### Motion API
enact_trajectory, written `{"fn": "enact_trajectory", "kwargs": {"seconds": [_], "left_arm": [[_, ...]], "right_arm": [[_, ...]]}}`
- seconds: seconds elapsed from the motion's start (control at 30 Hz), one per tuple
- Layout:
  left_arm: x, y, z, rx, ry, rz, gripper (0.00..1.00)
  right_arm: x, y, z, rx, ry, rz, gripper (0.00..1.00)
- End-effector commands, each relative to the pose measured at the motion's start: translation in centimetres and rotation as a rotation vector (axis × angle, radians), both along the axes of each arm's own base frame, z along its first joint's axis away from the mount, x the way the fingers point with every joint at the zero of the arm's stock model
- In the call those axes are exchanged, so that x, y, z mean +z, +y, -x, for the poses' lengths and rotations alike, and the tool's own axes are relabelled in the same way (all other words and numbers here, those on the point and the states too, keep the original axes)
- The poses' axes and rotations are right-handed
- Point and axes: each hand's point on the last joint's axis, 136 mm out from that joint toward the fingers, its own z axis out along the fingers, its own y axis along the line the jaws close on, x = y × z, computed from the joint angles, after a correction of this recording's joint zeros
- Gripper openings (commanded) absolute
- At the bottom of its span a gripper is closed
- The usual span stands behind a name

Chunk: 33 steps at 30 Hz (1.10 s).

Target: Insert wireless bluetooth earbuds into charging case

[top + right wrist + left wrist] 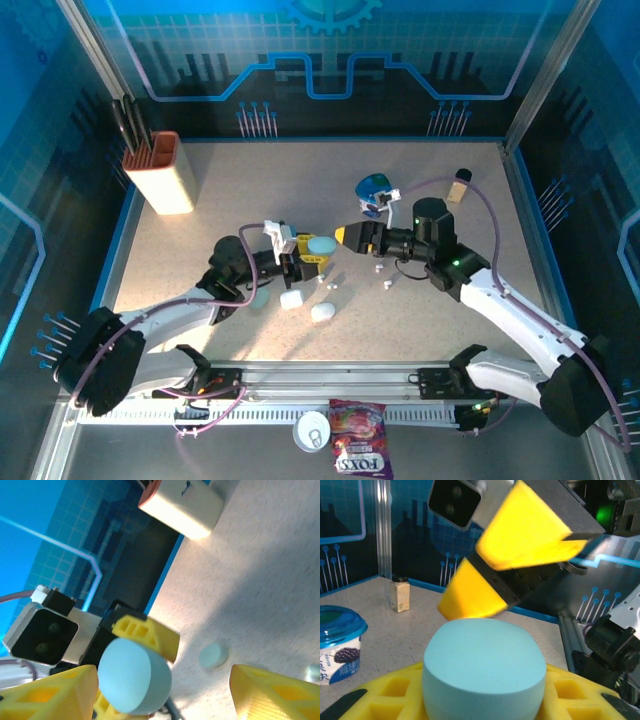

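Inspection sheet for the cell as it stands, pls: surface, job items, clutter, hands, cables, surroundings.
Surface: speckled table, no spills seen.
Job's things: teal case held off the table; white cases and tiny earbuds loose on it.
Clutter: knife block, yogurt cup, small jar; candy bag on the front ledge.
Hands: left hand shut on the teal case; right hand open, facing it.
Cables: purple cables loop along both arms.
Surroundings: blue printed enclosure walls.

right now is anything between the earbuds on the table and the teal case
Yes: the teal case, gripped in the left fingers, looks closed, and that bars the earbuds. The open right fingers sit right at it.
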Motion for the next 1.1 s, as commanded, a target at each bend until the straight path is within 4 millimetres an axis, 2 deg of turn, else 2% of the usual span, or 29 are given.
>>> {"fn": "enact_trajectory", "kwargs": {"seconds": [0.0,0.13,0.33,0.43,0.57,0.63,0.7,0.8,0.9,1.07], "left_arm": [[1.5,0.3,-0.5,0.036,-0.115,0.047,0.38],[1.8,0.0,-0.5,0.017,-0.123,0.062,0.38],[1.8,-0.1,0.2,-0.01,-0.136,0.062,0.38],[1.6,-0.1,0.3,-0.018,-0.132,0.06,0.38],[1.4,-0.1,0.4,-0.019,-0.125,0.061,0.39],[1.3,-0.1,0.4,-0.016,-0.123,0.059,0.44],[1.2,0.0,0.3,-0.012,-0.108,0.054,0.56],[0.8,0.1,0.0,0.004,-0.077,0.039,0.8],[-0.1,0.4,-0.3,0.036,-0.024,0.003,0.98],[-2.4,0.5,-0.2,0.06,0.065,-0.107,0.99]], "right_arm": [[0.6,1.4,1.5,0.08,0.141,-0.116,0.71],[1.4,3.1,2.1,0.145,0.139,-0.169,0.7],[1.5,3.8,1.1,0.127,0.155,-0.247,0.6],[1.0,4.0,1.0,0.131,0.173,-0.251,0.48],[0.5,3.6,0.8,0.111,0.191,-0.253,0.26],[0.2,3.2,0.7,0.094,0.19,-0.248,0.19],[-0.1,2.6,0.4,0.068,0.183,-0.237,0.15],[-1.4,1.1,-0.4,0.004,0.163,-0.199,0.15],[-4.0,-1.7,-1.7,-0.122,0.144,-0.114,0.17],[-10.9,-9.6,-3.7,-0.431,0.219,0.094,0.17]]}}
